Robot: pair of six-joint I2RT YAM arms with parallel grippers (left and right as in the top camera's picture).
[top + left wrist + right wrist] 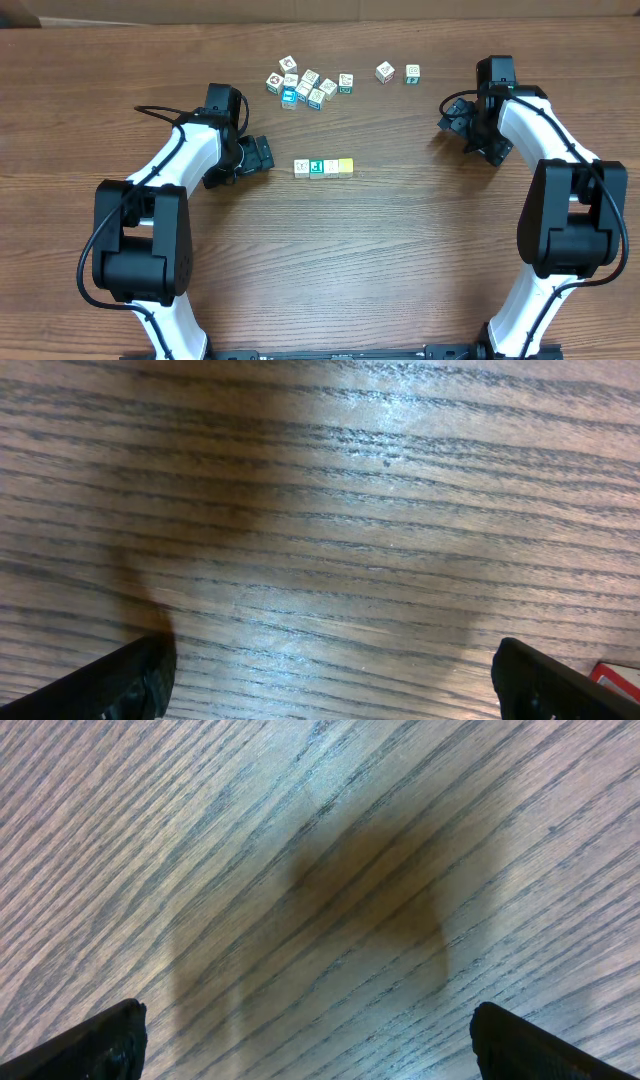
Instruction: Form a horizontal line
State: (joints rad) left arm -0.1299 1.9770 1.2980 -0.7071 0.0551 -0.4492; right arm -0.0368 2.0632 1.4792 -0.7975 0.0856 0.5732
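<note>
1. Wood-grain bench [400,250] fills every view; a pale strip shows beyond it at the top of the overhead view.
2. Hard to make out: the pictures on the cube faces are too small to read. The cluster [305,85] at the top is packed too tightly for a sure count, roughly nine cubes.
3. Cut off: a red-and-white corner [617,672] sits at the lower right edge of the left wrist view, and I cannot tell what it belongs to.
4. Counts: two arms [170,160]. One line [324,167] of four cubes side by side, white, teal, white and yellow from left to right. A loose pair [385,71] of cubes lies right of the cluster.
5. That line lies mid-bench between the arms, nearer the camera than the cluster and apart from it.
6. Left gripper [264,154] rests just left of the line without touching it, jaws spread wide and holding nothing. Right gripper [447,113] is well off to the line's right, equally wide and empty.
7. Only the overhead view shows whole cubes and arms. Each wrist view gives bare grain, a dark shadow and black fingers [130,680] far apart in the bottom corners.
</note>
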